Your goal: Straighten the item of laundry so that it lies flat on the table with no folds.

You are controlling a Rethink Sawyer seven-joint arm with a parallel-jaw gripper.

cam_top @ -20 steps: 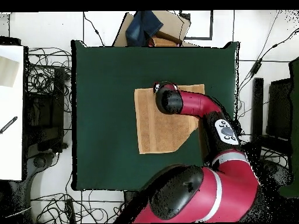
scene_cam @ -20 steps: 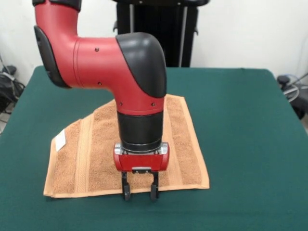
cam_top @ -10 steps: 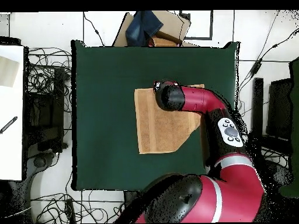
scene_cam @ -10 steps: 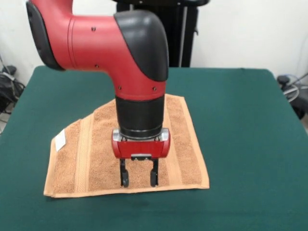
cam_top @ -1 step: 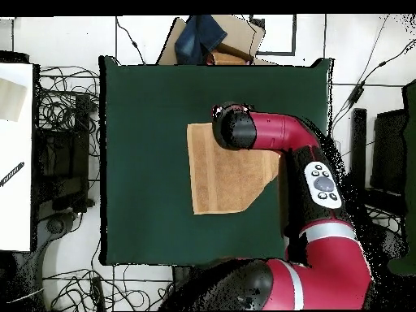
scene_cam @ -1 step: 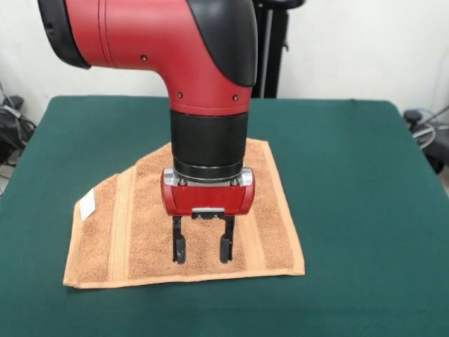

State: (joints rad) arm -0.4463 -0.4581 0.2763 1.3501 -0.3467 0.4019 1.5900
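Observation:
The item of laundry (scene_cam @ -1 step: 133,232) is an orange-tan towel lying on the green table (scene_cam @ -1 step: 351,175). Its far left corner is cut off by a slanted edge and looks folded under, and a white tag (scene_cam @ -1 step: 88,205) sits at its left edge. My gripper (scene_cam @ -1 step: 200,254) hangs open just above the towel's near part, pointing straight down with nothing between its fingers. In the overhead view the towel (cam_top @ -1 step: 215,175) shows the slanted edge at its lower right. There the red arm (cam_top @ -1 step: 268,134) covers the towel's upper right part and hides the gripper.
A cardboard box with blue cloth (cam_top @ -1 step: 213,39) stands just beyond the table's far edge in the overhead view. Cables (cam_top @ -1 step: 65,106) lie on the floor around the table, and a white surface (cam_top @ -1 step: 16,154) is at the left.
My gripper has lifted from the towel's near edge and now hangs higher over the cloth, still open. The towel has not moved.

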